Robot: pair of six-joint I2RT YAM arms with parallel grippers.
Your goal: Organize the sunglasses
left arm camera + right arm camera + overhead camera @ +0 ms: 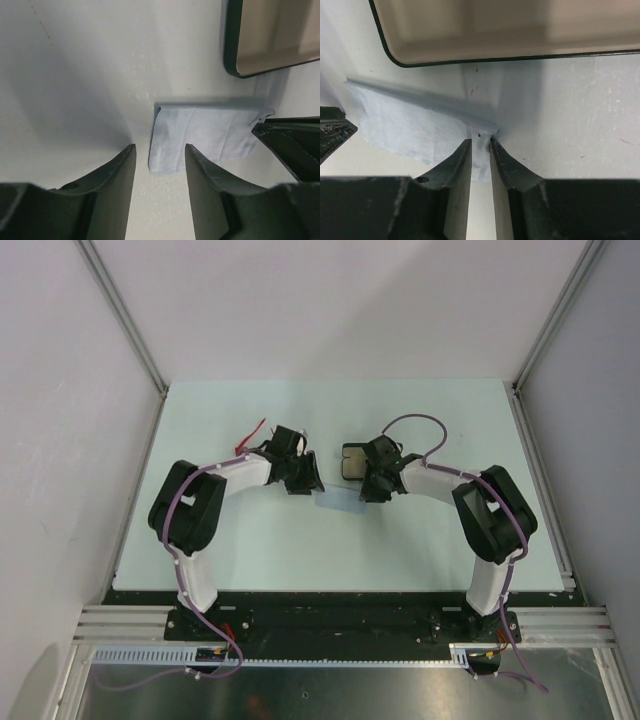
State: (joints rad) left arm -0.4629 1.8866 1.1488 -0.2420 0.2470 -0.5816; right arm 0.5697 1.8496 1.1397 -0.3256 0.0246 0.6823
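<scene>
My right pincer (480,142) is slightly open at the cloth (410,127); my left pincer (160,147) gapes.
Sunglasses (252,434) toward the surface's (450,540) far edge look light and brittle; I'd grip the frame.

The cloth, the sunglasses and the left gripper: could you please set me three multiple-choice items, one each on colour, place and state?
1. What colour is the frame of the sunglasses?
A. blue
B. red
C. green
2. Where does the cloth lie?
A. on the table, between the left gripper and the right gripper
B. on the sunglasses
C. over an arm
3. How is the left gripper?
A. shut on the cloth
B. shut on the sunglasses
C. open, holding nothing
Answers:
1 B, the top view shows thin red arms.
2 A, both wrist views show it at the fingertips.
3 C, its fingers stand apart around nothing.
</scene>
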